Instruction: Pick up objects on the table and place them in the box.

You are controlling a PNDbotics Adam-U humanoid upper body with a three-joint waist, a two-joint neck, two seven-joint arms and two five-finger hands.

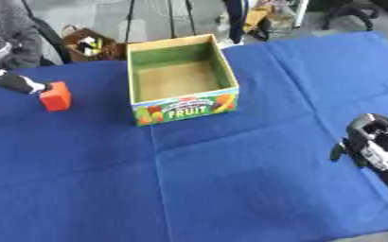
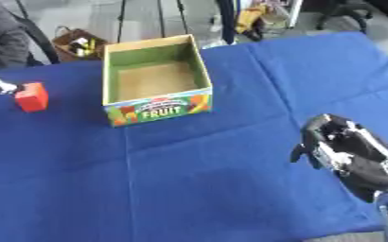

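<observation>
Your right hand sits low at the right side over the blue cloth, fingers curled in w/ nothing held, not touching any task item. The cardboard box marked FRUIT stands upright & open-topped well up and to the left of those fingers, w/ bare cloth between; its inside looks bare as far as the views show. The red block is further left still, past the box, resting on the cloth near the left edge and apart from the box wall. Your left hand comes in from the left edge, its tip right against the block's upper left side; only a dark part w/ a pale end shows, so can't tell if the fingers are spread or curled.
</observation>
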